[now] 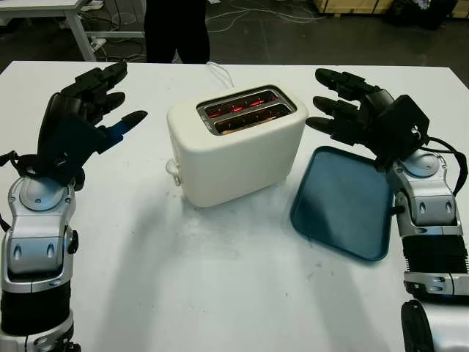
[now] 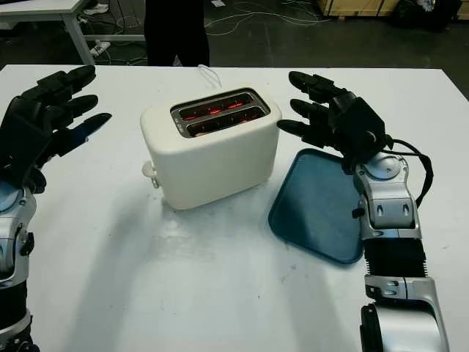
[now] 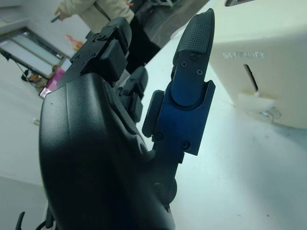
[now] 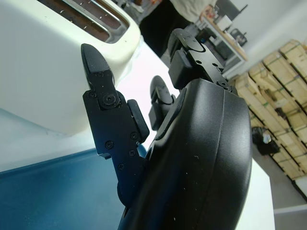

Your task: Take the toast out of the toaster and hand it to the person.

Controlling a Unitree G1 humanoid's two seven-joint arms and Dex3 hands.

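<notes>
Barely started imo: toaster [image 1: 236, 143] slots glowing, no toast popped up; left hand [image 1: 88, 110] and right hand [image 1: 350, 110] open either side, holding nothing.

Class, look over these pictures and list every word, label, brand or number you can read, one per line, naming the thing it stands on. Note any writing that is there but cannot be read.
Raised lettering on the end face of the cream toaster, above its lever slot, seen in the left wrist view: faint, looks like "SUPOR".
The blue tray, the left hand and the right hand: no readable text.
</notes>
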